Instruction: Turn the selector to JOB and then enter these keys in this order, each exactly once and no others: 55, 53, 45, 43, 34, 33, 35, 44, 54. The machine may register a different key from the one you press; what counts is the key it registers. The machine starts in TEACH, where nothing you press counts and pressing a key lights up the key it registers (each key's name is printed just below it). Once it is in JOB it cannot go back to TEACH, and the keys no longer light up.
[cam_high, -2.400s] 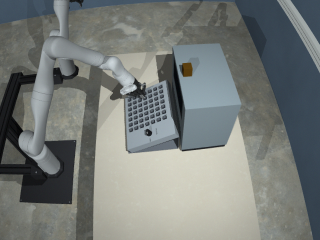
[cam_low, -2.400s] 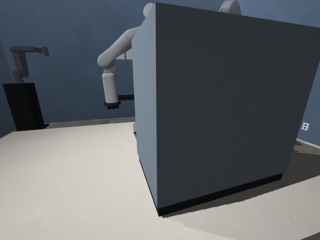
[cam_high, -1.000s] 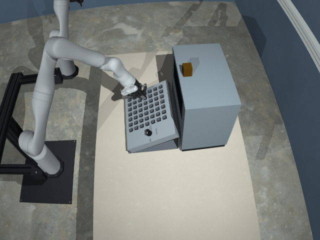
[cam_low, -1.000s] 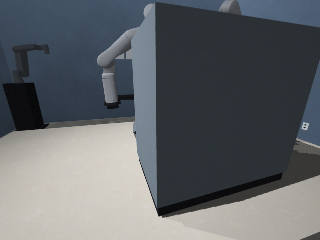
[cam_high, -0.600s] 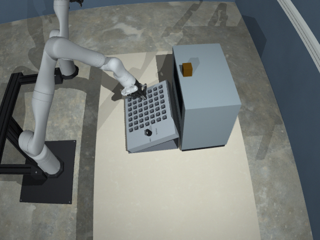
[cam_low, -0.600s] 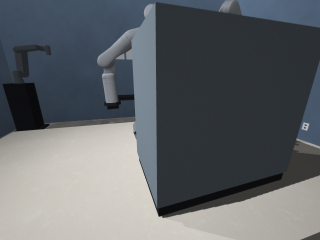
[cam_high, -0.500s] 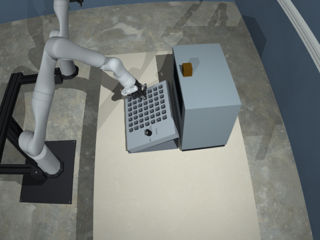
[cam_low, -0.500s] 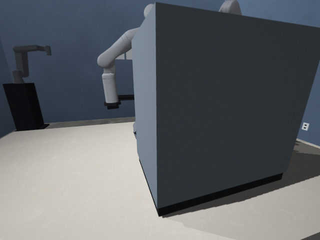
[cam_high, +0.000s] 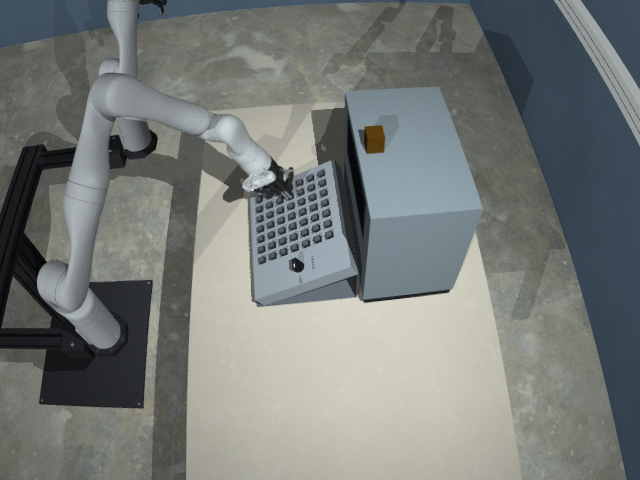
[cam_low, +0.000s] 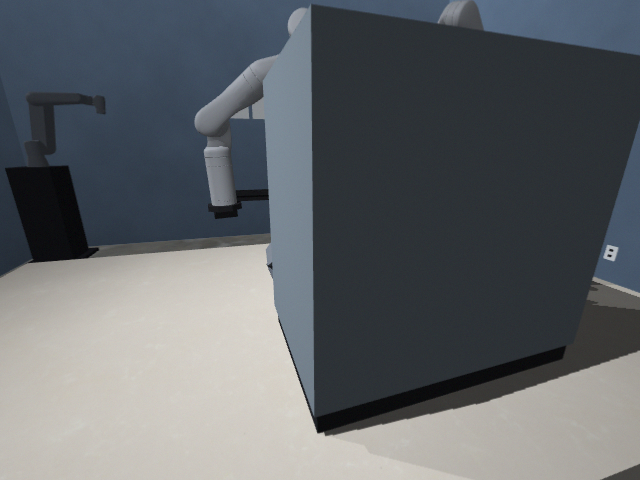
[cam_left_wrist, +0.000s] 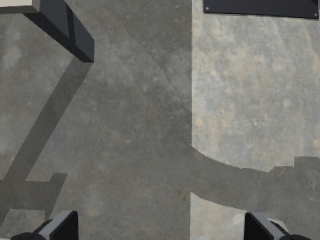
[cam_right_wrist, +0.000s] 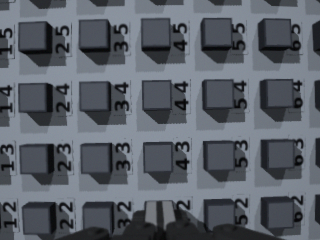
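Top view shows the cream worktop (cam_high: 336, 387) (cam_low: 144, 361) carrying a blue-gray cabinet (cam_high: 418, 253) (cam_low: 454, 206), with the sloping key panel (cam_high: 273, 289) (cam_right_wrist: 195, 75) standing just beside it. The right gripper (cam_high: 286, 196) (cam_right_wrist: 159, 218) is hovering low over the panel, its fingers pressed together on nothing and partly covering the key column below key 43 (cam_right_wrist: 158, 157); whether they are touching a key I cannot tell. The left gripper (cam_high: 159, 6) (cam_left_wrist: 161, 222) is hanging well apart from the panel, fingers spread. An orange cube (cam_high: 375, 140) is resting on the cabinet. The black selector (cam_high: 296, 265) is sitting beside the key grid, near the printed JOB and TEACH; its setting is too small to read.
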